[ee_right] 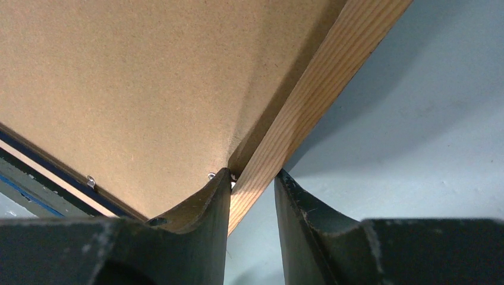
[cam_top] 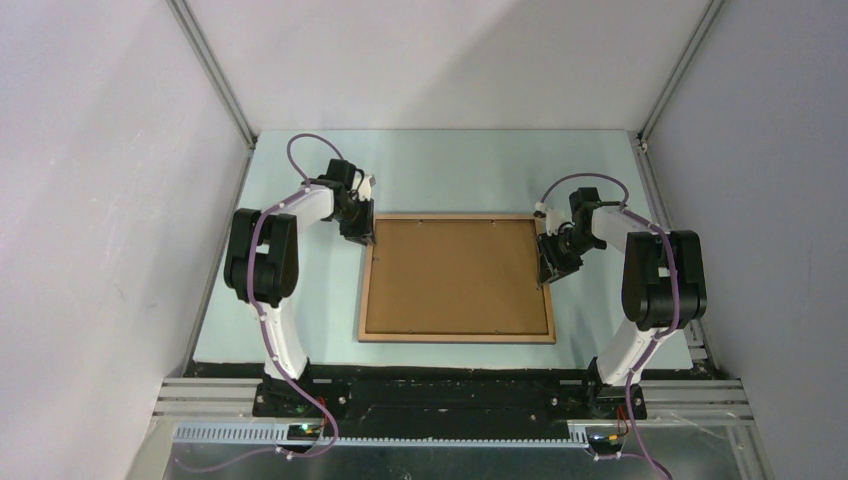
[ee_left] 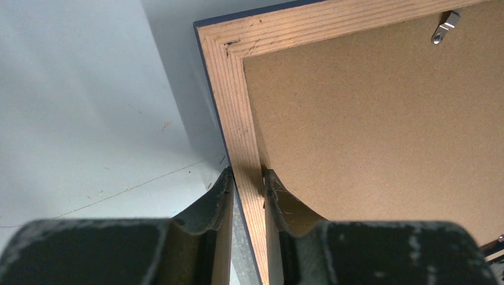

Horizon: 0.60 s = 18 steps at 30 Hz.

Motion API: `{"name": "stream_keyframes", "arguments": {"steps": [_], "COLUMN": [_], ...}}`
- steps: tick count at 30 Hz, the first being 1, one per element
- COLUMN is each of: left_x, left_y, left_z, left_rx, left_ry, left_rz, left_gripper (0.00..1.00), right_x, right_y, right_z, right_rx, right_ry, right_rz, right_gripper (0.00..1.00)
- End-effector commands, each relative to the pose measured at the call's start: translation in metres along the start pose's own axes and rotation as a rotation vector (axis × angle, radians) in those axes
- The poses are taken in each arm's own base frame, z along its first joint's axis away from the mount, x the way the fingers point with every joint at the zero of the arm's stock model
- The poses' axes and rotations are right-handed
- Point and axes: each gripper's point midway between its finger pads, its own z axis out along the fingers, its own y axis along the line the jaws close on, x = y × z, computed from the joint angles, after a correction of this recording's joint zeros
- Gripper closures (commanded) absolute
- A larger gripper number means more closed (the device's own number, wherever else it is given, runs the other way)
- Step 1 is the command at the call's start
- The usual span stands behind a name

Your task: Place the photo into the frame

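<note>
**Both pincers on the frame, wood side up**

The thin-railed rectangular wooden picture frame (cam_top: 457, 338) sits mid-way across the pale grey-green bench (cam_top: 450, 170), wood-brown face up. Dark blue shows only along the frame's outer edge, seen in the left wrist view. A solid brown fibreboard backing board (cam_top: 458, 275) fills the opening inside the frame's rails.

Left pincer (cam_top: 358, 232): at the frame's far-left corner, on the left rail. It is narrow and clamped across that rail. One of its dark fingers (ee_left: 217, 205) is on the rail's outer blue edge and the other is on the inner edge, over the backing board. Both touch the wood.

Right pincer (cam_top: 551, 265): on the frame's right rail, about midway along it. It is also narrow and astride the rail. The inner finger presses where rail and backing board meet, and the outer fingertip touches the rail's outside edge. I read that as a grip on the rail.

A small silver metal tab (ee_left: 446, 27) sits on the backing board just inside the frame's far rail.

A soft shadow falls on the bench beside both gripped rails. I cannot tell whether the frame rests on the bench or is raised off it.
</note>
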Motion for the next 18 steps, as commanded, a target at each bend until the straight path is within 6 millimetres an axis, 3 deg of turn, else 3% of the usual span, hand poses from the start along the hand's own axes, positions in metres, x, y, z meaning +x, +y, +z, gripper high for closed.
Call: {"name": "stream_keyframes", "arguments": {"steps": [1, 18], "left_x": [-0.0079, -0.0083], "left_y": [0.0067, 0.0070], "left_z": [-0.0028, -0.0045], "left_rx": [-0.005, 0.001], "left_ry": [-0.041, -0.044], "left_rz": [0.002, -0.002], "left_gripper": [1.00, 1.00], "right_x": [0.0183, 0.0224], "right_y": [-0.0172, -0.0204], "right_z": [0.0077, 0.0080], "right_rx": [0.058, 0.067], "right_ry": [0.086, 0.105], "right_rz": [-0.036, -0.052], "right_gripper": [0.64, 0.57]}}
